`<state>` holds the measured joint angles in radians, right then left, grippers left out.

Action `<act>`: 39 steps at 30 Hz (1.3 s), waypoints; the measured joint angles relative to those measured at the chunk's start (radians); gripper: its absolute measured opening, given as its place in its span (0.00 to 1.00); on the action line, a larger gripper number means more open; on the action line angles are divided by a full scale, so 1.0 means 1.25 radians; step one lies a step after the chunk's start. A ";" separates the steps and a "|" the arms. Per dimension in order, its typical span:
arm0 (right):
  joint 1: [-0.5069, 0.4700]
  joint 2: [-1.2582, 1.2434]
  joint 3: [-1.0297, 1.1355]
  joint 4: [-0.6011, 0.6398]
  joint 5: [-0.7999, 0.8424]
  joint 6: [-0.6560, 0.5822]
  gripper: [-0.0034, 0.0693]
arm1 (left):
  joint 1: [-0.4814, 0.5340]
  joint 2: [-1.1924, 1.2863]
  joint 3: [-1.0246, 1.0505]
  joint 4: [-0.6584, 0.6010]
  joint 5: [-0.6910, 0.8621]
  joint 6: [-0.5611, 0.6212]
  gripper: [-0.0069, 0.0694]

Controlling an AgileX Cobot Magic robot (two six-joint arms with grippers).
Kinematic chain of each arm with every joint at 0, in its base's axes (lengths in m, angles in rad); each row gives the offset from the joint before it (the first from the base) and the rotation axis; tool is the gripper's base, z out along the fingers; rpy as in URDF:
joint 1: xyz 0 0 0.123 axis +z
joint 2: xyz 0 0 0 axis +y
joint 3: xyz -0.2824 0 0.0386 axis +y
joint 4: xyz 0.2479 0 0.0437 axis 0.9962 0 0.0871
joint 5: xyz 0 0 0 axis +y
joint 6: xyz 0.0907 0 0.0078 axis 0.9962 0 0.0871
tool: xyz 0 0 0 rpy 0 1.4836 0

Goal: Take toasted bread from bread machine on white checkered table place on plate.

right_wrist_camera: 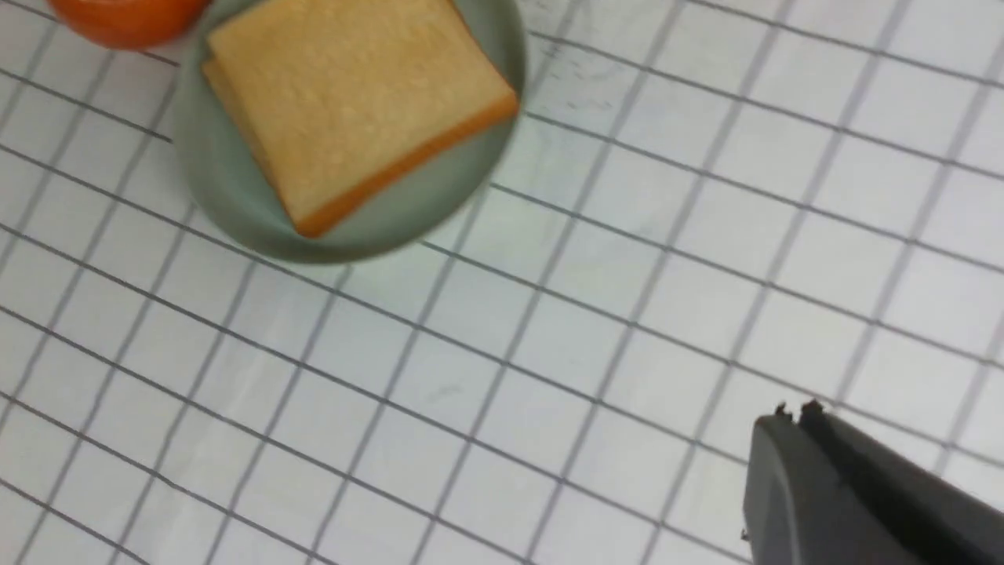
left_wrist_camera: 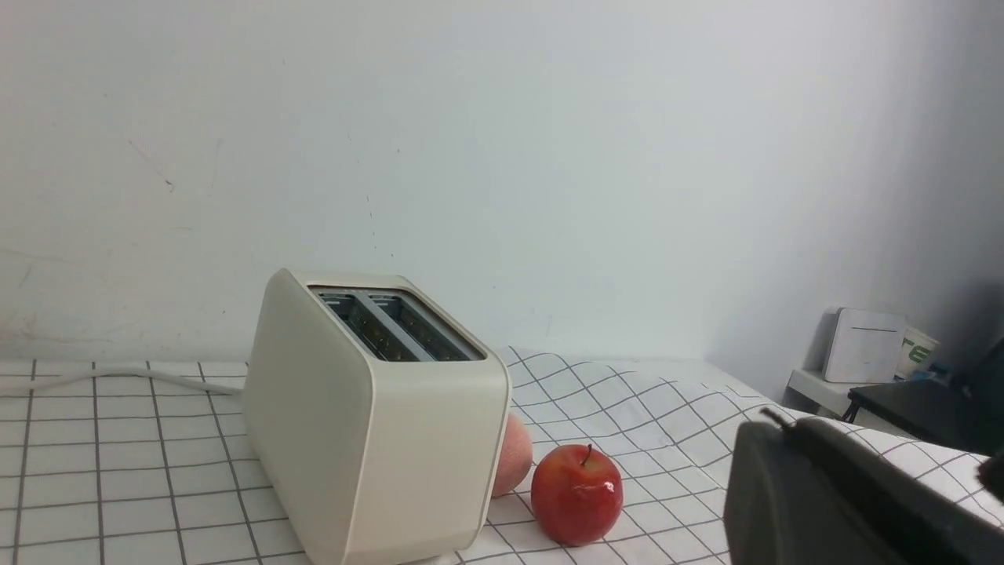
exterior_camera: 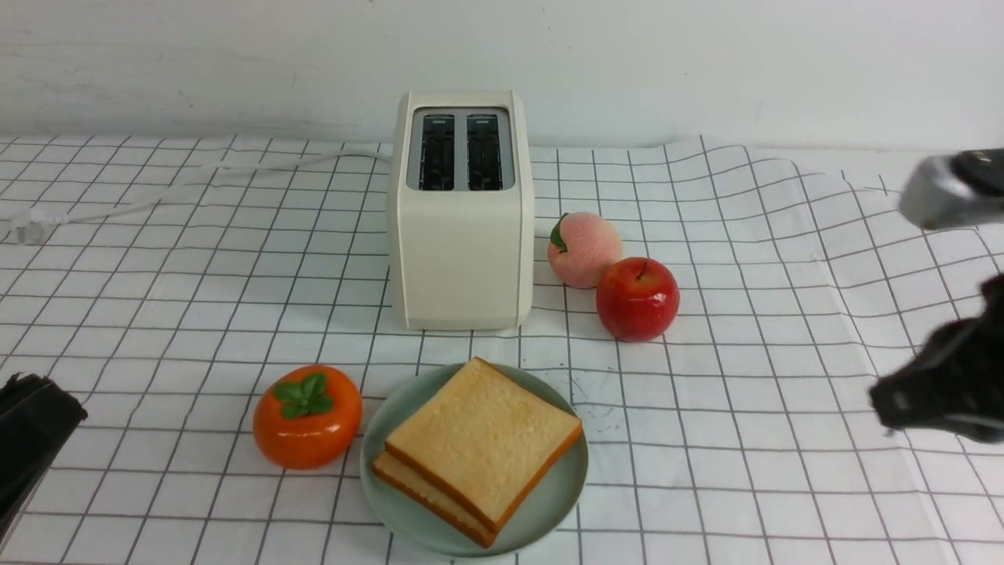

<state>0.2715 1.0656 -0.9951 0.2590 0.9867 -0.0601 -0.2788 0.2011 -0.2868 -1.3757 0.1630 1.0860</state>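
Left end effector [exterior_camera: 59, 404] shut, well left of toasted bread [exterior_camera: 486, 443] on plate [exterior_camera: 549, 502]

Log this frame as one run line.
toast slices: stacked on green plate | toaster: slots empty | left gripper: shut | right gripper: shut
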 joint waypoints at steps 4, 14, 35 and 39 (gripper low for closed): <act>0.000 -0.164 0.055 -0.072 0.052 0.080 0.04 | 0.000 0.000 0.000 0.000 0.018 0.003 0.07; 0.000 -0.387 0.205 -0.073 0.080 0.096 0.05 | 0.000 -0.001 0.000 0.004 0.033 0.004 0.07; -0.021 -0.444 0.243 -0.088 0.036 0.095 0.06 | 0.000 -0.001 0.000 0.004 0.034 0.004 0.07; -0.106 -0.559 0.403 -0.088 -0.231 0.078 0.02 | 0.000 -0.001 0.000 0.004 0.034 0.004 0.07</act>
<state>0.1393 0.3669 -0.4916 0.1496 0.6983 0.0375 -0.2788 0.2003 -0.2868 -1.3706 0.2059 1.0904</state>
